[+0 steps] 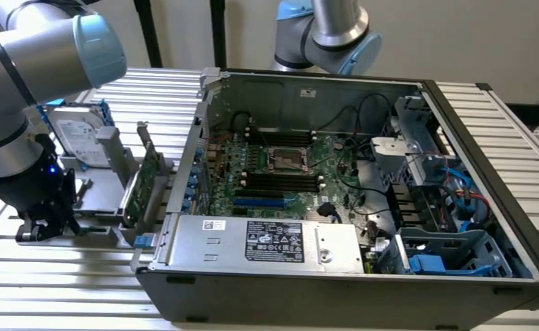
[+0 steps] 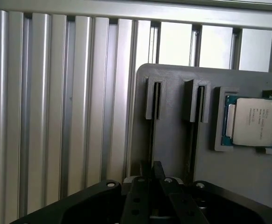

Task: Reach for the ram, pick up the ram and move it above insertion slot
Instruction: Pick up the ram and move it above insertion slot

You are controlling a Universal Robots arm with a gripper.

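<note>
The ram (image 2: 153,140) stands on edge in one slot of a grey holder (image 2: 173,154), so I see it as a thin dark line running toward my fingers. My gripper (image 2: 153,179) is down over that slot and shut on the ram, its fingers pressed close on either side of the edge. In the exterior view the gripper (image 1: 45,222) sits low at the holder (image 1: 94,207), at that view's left, outside the computer case. The dark memory slots (image 1: 283,183) lie on the motherboard inside the case, well to that view's right of the gripper.
A processor chip (image 2: 253,122) rests in a pocket of the holder beside a second slot (image 2: 195,105). A silver hard drive (image 1: 78,138) and a green expansion card (image 1: 140,185) stand upright between gripper and case wall (image 1: 195,145). A power supply (image 1: 269,241) fills the case front.
</note>
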